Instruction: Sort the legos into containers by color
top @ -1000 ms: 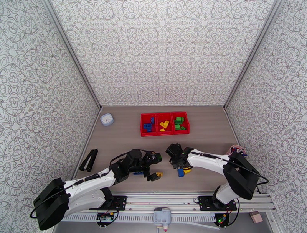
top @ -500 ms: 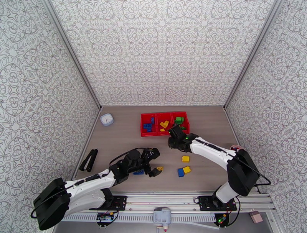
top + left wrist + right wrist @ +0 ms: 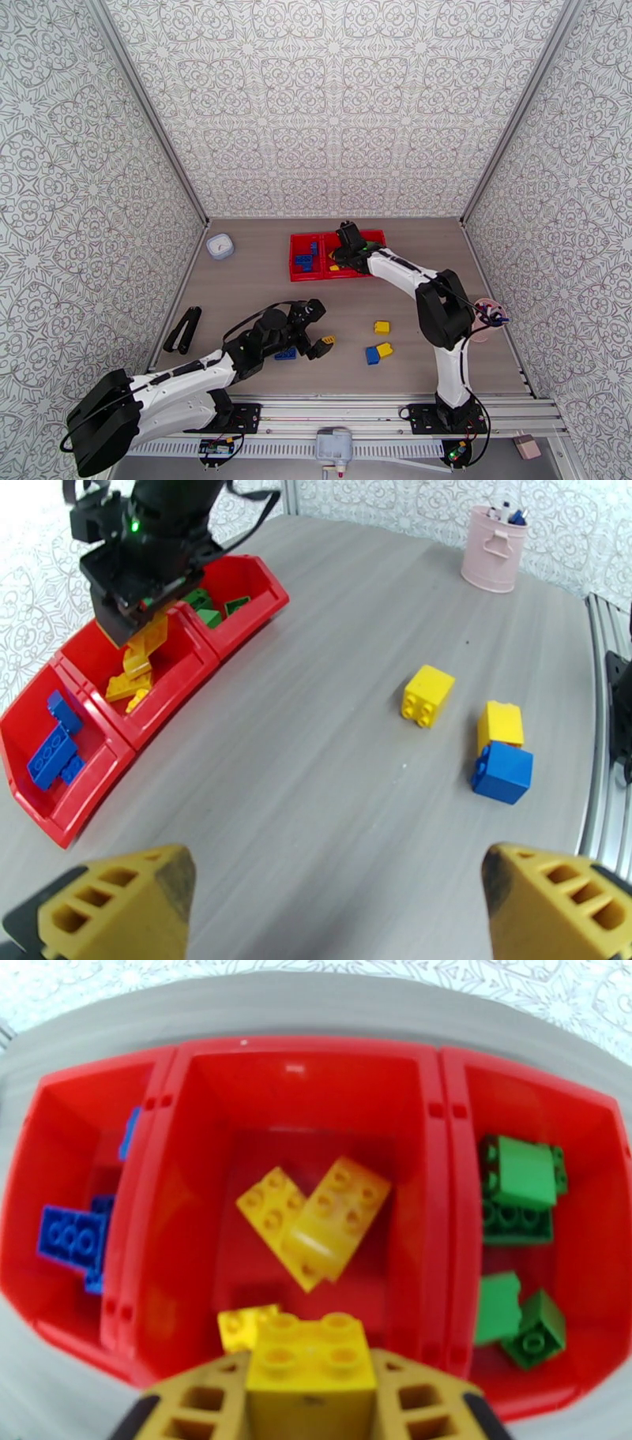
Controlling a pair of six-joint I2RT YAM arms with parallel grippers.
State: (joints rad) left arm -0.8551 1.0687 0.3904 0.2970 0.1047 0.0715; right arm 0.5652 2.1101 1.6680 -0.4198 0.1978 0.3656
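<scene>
The red tray [image 3: 310,276] holds three containers: blue legos [image 3: 71,1236] on the left, yellow legos [image 3: 316,1224] in the middle, green legos [image 3: 517,1189] on the right. My right gripper [image 3: 345,246] hovers over the middle compartment, shut on a yellow lego [image 3: 310,1363]. On the table lie a single yellow lego [image 3: 428,695] and a yellow lego [image 3: 500,725] touching a blue lego [image 3: 502,772]. Another blue lego [image 3: 286,354] lies beside my left arm. My left gripper [image 3: 316,331] is open and empty, low over the table, left of these loose bricks.
A white clock [image 3: 220,246] stands at the back left. A black object [image 3: 183,329] lies by the left edge. A pink cup [image 3: 494,549] with pens stands at the right edge. The right arm stretches from its base across to the tray.
My right gripper has risen from the loose bricks near the front and swung back over the tray's middle compartment, carrying a yellow lego. The left gripper has barely shifted.
</scene>
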